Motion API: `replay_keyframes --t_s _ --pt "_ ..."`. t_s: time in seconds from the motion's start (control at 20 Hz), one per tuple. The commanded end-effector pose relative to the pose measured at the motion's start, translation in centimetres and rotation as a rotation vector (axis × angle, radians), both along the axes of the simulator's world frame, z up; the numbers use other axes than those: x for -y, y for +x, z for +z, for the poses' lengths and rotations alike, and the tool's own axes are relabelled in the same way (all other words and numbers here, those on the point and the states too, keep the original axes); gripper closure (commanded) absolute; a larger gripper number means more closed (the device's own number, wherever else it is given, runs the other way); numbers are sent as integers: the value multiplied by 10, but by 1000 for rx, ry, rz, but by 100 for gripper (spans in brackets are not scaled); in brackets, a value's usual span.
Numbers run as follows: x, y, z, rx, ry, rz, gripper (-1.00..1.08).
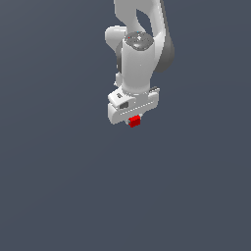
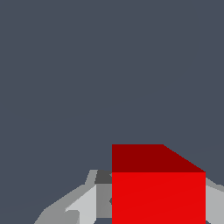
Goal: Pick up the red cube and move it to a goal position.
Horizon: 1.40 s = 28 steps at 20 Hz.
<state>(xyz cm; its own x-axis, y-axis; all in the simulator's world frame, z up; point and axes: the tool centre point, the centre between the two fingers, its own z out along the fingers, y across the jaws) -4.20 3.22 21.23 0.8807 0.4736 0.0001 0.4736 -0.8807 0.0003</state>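
Observation:
The red cube (image 1: pixel 135 121) is a small bright red block sitting just under the white hand of my arm, between the fingers of my gripper (image 1: pixel 134 122). In the wrist view the red cube (image 2: pixel 158 188) fills the space between the two grey fingers (image 2: pixel 85 205), which press against its sides. The gripper is shut on the cube. The fingertips are mostly hidden behind the cube and the hand in the exterior view.
A plain dark grey-blue surface (image 1: pixel 59 186) fills both views. The white arm (image 1: pixel 139 54) comes down from the top of the exterior view. No goal marker shows.

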Motion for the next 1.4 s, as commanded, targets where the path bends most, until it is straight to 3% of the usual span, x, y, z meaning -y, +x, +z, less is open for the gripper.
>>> replay_keyframes --t_s 0.0,0.75,1.35 --pt "-4 -4 30 0 0 0 108" --pt "-23 -19 183 0 0 0 108" --pt "-29 -20 230 0 0 -1 108"
